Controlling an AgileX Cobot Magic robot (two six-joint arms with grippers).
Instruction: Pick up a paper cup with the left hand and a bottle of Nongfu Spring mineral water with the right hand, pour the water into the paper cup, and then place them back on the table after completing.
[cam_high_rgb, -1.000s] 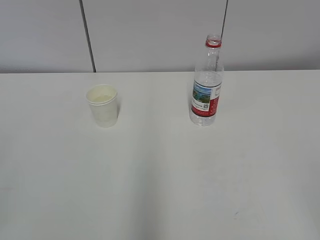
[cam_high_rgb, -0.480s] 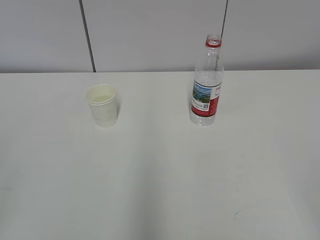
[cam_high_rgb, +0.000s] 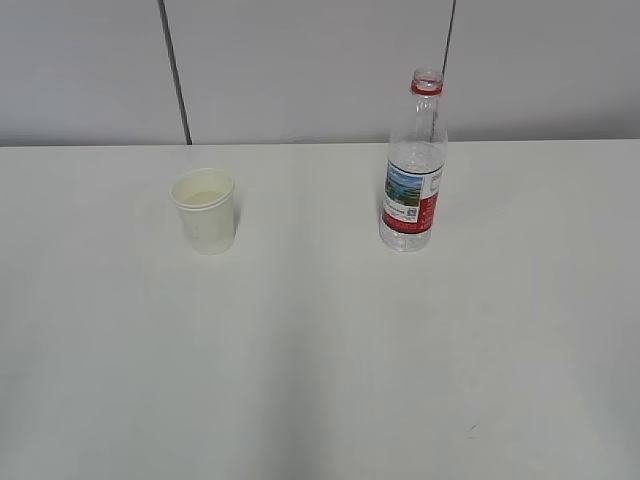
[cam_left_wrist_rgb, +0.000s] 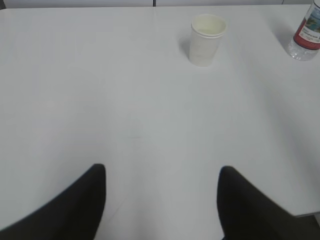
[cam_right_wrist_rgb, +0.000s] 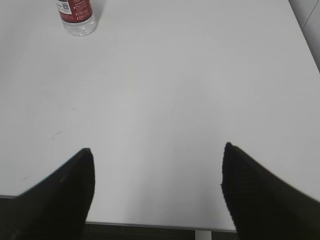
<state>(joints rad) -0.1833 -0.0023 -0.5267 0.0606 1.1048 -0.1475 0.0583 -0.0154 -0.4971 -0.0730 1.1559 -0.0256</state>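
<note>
Paper cup (cam_high_rgb: 205, 210) stands upright at left of centre in my exterior view, the bottle (cam_high_rgb: 413, 165) upright to its right, well apart on the tabletop (cam_high_rgb: 320, 350). From my left wrist camera the left hand's fingers (cam_left_wrist_rgb: 80, 205) are spread wide and empty, the cup far ahead, slightly right of their gap. The right hand's fingers (cam_right_wrist_rgb: 260, 195) are spread wider and empty; the bottle sits far ahead at upper left, so I judge each arm must reach forward.
</note>
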